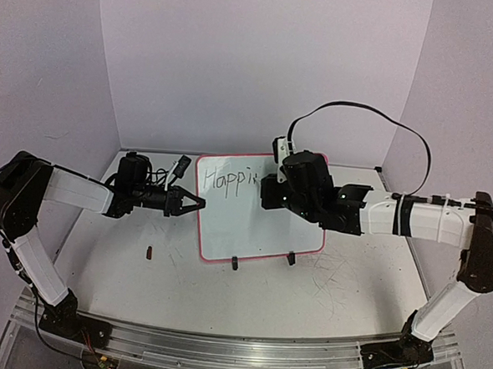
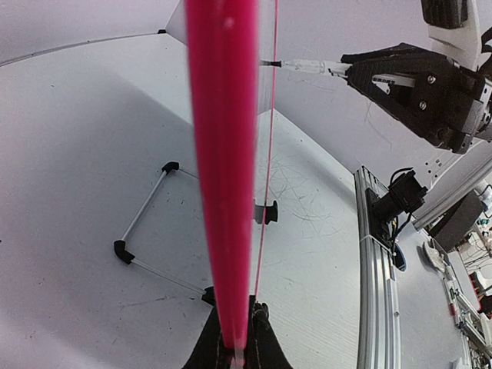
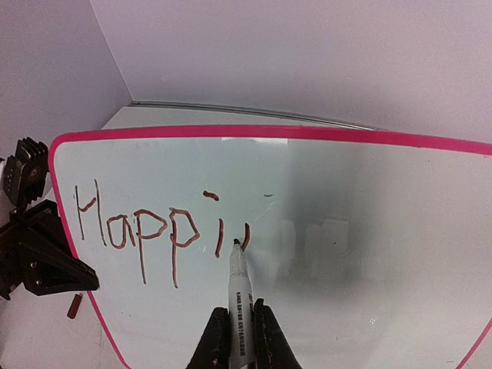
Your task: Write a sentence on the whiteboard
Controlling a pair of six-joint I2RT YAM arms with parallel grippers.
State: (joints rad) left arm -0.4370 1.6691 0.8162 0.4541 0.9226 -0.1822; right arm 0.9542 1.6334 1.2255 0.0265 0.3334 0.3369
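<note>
The whiteboard (image 3: 346, 231) is filling the room ahead of the jaws of my right gripper (image 3: 240, 327), which are pinching the marker (image 3: 237, 284). My left gripper (image 3: 38, 254), clamping the board's rim, is blocking the way to their left. Below its jaws, tabletop (image 1: 99, 263) is lying open around a small red piece (image 1: 149, 251).

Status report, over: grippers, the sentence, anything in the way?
Left gripper shut on whiteboard edge. Right gripper shut on marker, tip at board. Sentence reads "Happi" plus a partial stroke. Nothing blocking.

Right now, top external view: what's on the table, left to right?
small dark piece → left gripper → whiteboard → right arm's white forearm
</note>
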